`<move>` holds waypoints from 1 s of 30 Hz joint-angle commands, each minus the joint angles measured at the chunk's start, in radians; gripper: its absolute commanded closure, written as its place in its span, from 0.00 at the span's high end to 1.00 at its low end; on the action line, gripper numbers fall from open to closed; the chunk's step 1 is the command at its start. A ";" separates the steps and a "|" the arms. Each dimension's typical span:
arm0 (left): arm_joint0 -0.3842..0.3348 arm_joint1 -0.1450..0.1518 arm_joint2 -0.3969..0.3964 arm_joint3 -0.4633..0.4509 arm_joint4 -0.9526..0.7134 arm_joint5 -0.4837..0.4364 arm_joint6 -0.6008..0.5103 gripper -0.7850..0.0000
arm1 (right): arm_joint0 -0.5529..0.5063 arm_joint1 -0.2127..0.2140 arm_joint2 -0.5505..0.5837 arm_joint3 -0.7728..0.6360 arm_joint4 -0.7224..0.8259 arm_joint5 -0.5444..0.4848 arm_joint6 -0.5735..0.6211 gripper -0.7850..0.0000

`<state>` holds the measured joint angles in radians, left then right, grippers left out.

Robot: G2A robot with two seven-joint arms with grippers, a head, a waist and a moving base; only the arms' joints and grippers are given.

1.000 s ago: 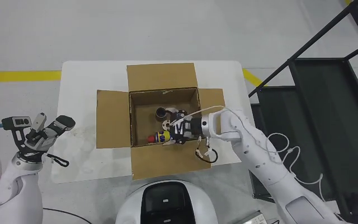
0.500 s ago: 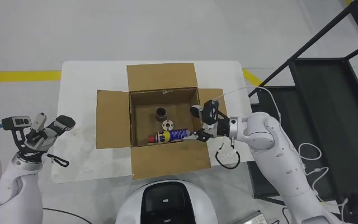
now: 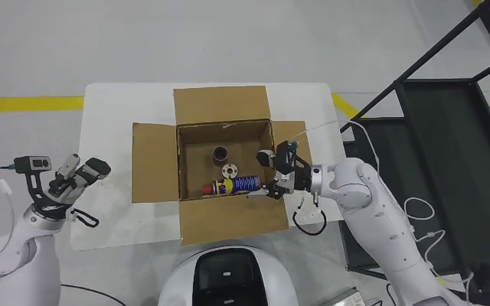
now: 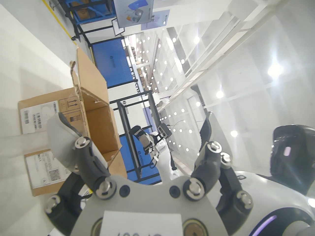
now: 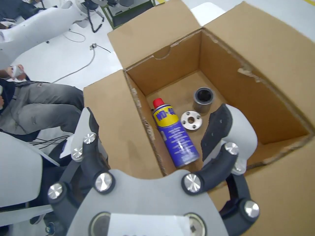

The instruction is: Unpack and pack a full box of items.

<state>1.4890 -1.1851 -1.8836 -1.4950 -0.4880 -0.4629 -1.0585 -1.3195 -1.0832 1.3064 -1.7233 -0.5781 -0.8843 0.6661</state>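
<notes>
Right hand [image 3: 268, 174] released, empty, above spray can [image 5: 176, 138] lying in box [image 3: 222, 103]; probably packing, so the can stays in the box.

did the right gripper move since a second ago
Yes. The right gripper has pulled back from over the can inside the box to the box's right wall, open and empty.

The right gripper [image 3: 274, 174] has drawn back off the spray can [image 3: 237, 184] to the right rim of the box [image 3: 178, 164]. The left gripper [image 3: 80, 172] has edged slightly toward the box.
</notes>
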 commanded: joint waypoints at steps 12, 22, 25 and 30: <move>-0.156 -0.007 0.193 0.140 0.030 0.035 0.029 1.00 | -0.086 0.098 0.280 0.158 0.944 0.074 0.344 1.00; -0.166 -0.010 0.304 -0.063 -0.053 0.168 -0.029 1.00 | -0.070 0.125 0.379 0.439 1.165 0.141 0.410 1.00; -0.186 -0.015 0.370 -0.074 0.004 0.193 0.004 1.00 | -0.009 0.124 0.344 0.546 1.158 0.160 0.430 1.00; -0.227 -0.026 0.482 -0.028 0.087 0.200 0.071 1.00 | 0.090 0.114 0.271 0.685 1.140 0.168 0.438 1.00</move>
<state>1.2679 -1.2091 -1.4246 -1.5341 -0.4182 -0.2592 -0.9978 -1.2473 -0.9670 1.5906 -1.0623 0.5613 -0.7150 1.1050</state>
